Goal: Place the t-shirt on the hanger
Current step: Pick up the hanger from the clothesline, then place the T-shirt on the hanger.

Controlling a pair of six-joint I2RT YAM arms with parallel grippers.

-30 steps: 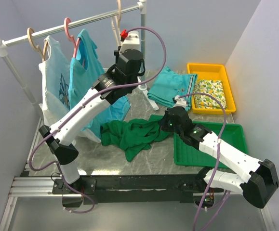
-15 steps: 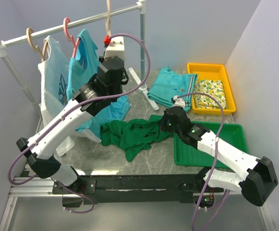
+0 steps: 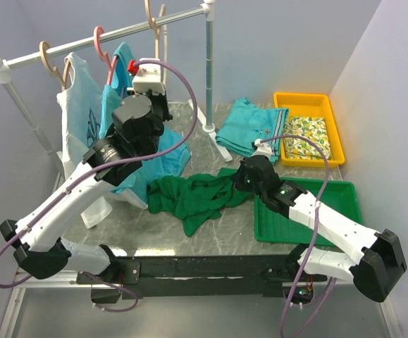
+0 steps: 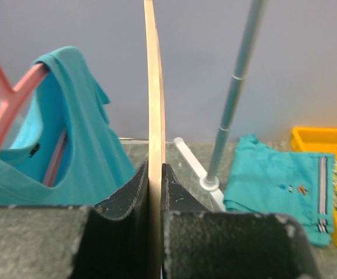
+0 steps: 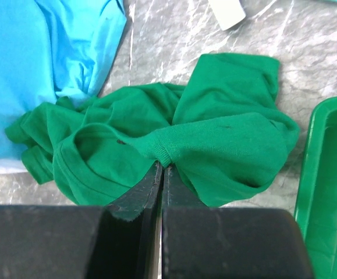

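While clamping one thin beige hanger (image 4: 155,87) at eleven o'clock in left jaws, pinches ribbed edge of one crumpled green t-shirt (image 5: 215,133) at desk (image 3: 161,229) centre in closed right jaws. Counts two rectangular trays: yellow tray (image 3: 302,96), green tray (image 3: 339,204).

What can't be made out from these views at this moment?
- Left wrist view: the hanger is edge-on, its top cut off by the frame.
- Top view: the left arm hides the left end effector and the hanger's shoulders.
- Top view: the right arm covers the right end effector's pinch on the t-shirt.
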